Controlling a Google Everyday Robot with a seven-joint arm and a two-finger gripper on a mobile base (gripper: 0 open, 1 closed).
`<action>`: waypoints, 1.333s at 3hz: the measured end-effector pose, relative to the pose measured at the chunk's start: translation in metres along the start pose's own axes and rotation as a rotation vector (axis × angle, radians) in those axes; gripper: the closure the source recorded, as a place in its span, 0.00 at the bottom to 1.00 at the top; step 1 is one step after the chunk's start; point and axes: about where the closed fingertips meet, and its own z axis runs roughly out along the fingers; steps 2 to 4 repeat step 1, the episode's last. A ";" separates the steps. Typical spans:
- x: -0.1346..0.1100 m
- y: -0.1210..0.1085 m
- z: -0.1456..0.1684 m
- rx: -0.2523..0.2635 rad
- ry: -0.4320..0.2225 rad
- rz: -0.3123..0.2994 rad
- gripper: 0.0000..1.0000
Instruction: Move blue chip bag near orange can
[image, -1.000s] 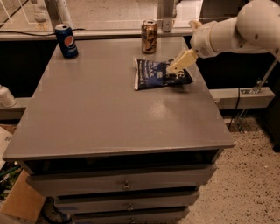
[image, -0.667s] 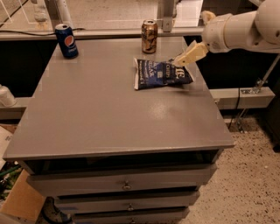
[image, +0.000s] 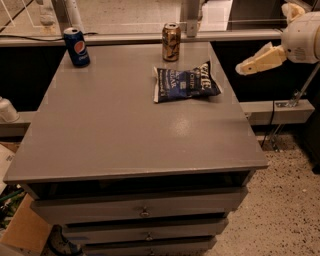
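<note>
The blue chip bag lies flat on the grey table, toward the back right, with white lettering facing up. The orange can stands upright just behind the bag's left end, a short gap away. My gripper hangs in the air off the table's right edge, to the right of the bag and apart from it, holding nothing. Its white arm comes in from the upper right.
A blue Pepsi can stands at the table's back left corner. A ledge and window frame run behind the table. Drawers are below the front edge. A cardboard box sits on the floor at the lower left.
My gripper has drawn back from the bag's right end, moving right and slightly up, off the table edge. The bag stays where it lay near the orange can.
</note>
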 end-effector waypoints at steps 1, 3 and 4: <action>0.000 0.000 0.000 0.000 0.000 0.000 0.00; 0.000 0.000 0.000 0.000 0.000 0.000 0.00; 0.000 0.000 0.000 0.000 0.000 0.000 0.00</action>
